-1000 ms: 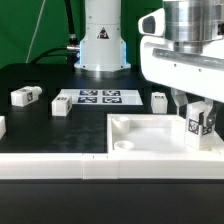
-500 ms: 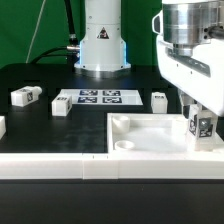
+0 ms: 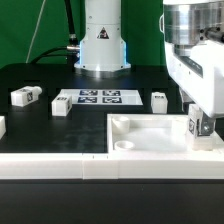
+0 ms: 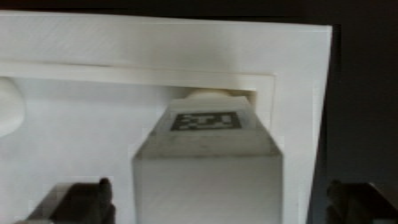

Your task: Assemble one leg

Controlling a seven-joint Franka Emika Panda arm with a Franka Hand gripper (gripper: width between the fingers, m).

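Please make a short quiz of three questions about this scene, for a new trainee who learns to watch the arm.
1. True or false: the claw has let go of the leg at the right corner of the panel, as the exterior view shows it.
2. How many loose small blocks lie on the black table in the exterior view, not counting the one just released? A) one B) three C) five
3. Fill in: the flat white board with several tags between the blocks is the ______ board.

Key
1. True: the leg stands upright at that corner, tag facing the camera.
2. B: block, block and block.
3. marker: the marker board.
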